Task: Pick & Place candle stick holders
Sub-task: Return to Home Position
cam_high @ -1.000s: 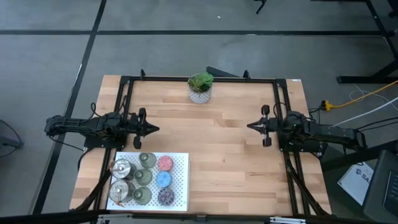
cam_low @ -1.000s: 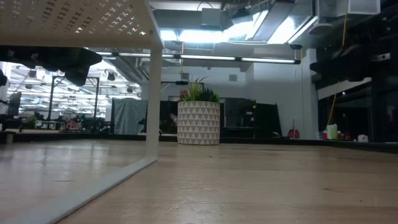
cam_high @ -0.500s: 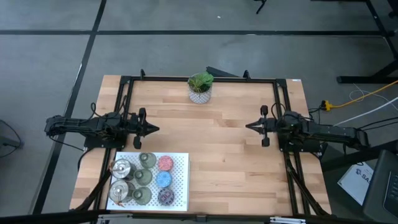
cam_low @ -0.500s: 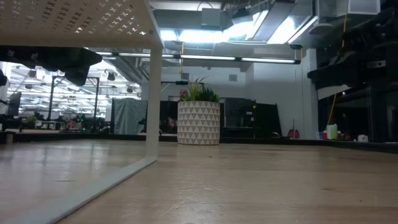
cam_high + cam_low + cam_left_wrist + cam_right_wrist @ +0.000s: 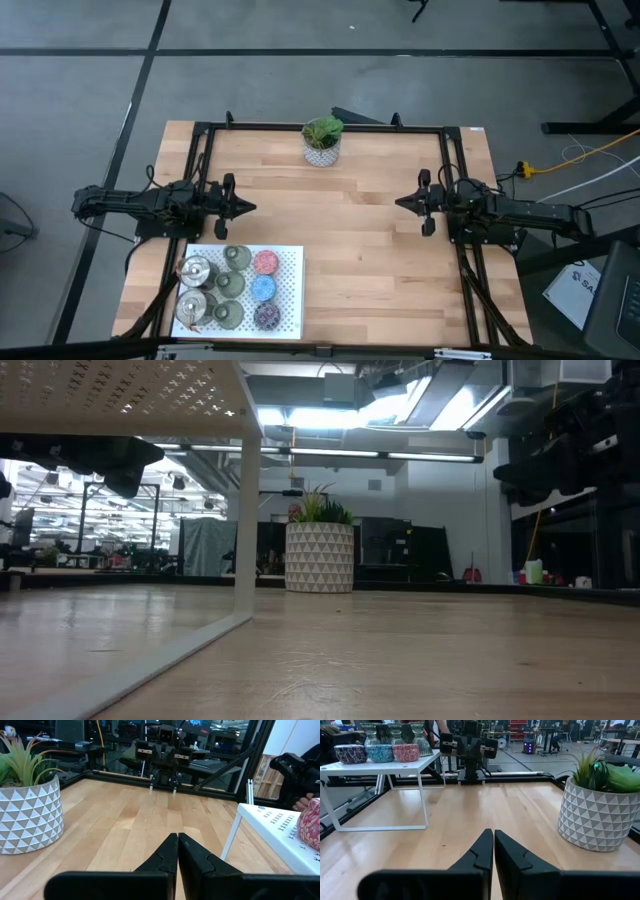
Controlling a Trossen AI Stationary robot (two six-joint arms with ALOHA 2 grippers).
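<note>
ok, all eight candle stick holders (image 5: pixel 238 258) sit on top of the white perforated shelf (image 5: pixel 291 256) at the table's left front corner, bottom-left in the high view. three lines of them: two silver holders (image 5: pixel 195 270) on the outer side, three olive-grey holders (image 5: pixel 229 285) down the middle, then pink holder (image 5: pixel 265 262), blue holder (image 5: pixel 263 289) and speckled purple holder (image 5: pixel 266 316) on the side toward table centre. all upright, close together, none in a pincer.

left gripper (image 5: pixel 246 208) hangs over bare wood just past the shelf's far edge, near the holders but not touching shelf or holders. fingers pressed together, nothing between them, tips aimed across the table. right gripper (image 5: pixel 400 203) is well apart from the shelf on the opposite side and faces the left one. it is also closed on itself and empty, and its wrist view shows the shelf and holders far off to one side.

table (image 5: pixel 360 270) is light butcher-block wood inside a black frame (image 5: pixel 380 127). a green plant (image 5: pixel 322 129) in a white triangle-patterned pot stands at the far edge, mid-width, between the two arms' lines.

room: grey floor with dark lines, yellow cable (image 5: pixel 560 165) on the right. low view looks under the shelf top past one white leg to strip lights and workshop clutter behind the pot.
</note>
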